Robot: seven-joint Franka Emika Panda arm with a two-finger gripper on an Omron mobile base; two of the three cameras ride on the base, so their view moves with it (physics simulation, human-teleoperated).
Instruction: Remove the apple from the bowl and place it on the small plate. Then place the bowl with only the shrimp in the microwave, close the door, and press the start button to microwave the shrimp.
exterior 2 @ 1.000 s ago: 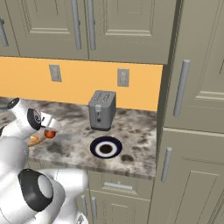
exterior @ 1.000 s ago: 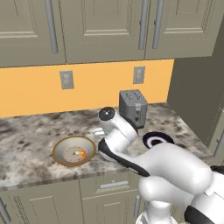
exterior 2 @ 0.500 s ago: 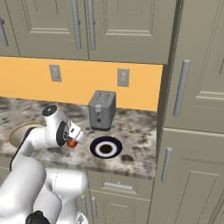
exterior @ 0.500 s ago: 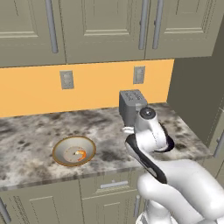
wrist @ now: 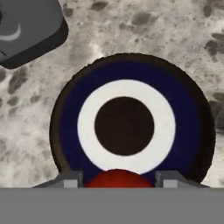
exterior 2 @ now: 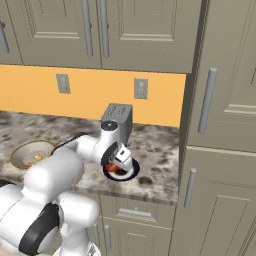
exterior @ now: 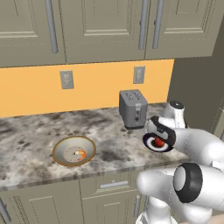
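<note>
apples: one [exterior: 159, 142]
bowls: one [exterior: 73, 151]
shrimp: one [exterior: 80, 153]
small plates: one [wrist: 127, 123]
toasters: one [exterior: 133, 108]
wall outlets: two [exterior: 66, 79] [exterior: 138, 75]
tools: one [exterior 2: 120, 156]
worktops: one [exterior: 30, 131]

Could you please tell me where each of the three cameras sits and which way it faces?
Left base view: behind-left of the arm, facing the counter; white arm lower right, bowl left.
Right base view: behind-right; arm lower left, cabinets right.
Hand view: looks down along the pincer at the small plate, apple between the fingertips.
Both base views share the toaster.
</note>
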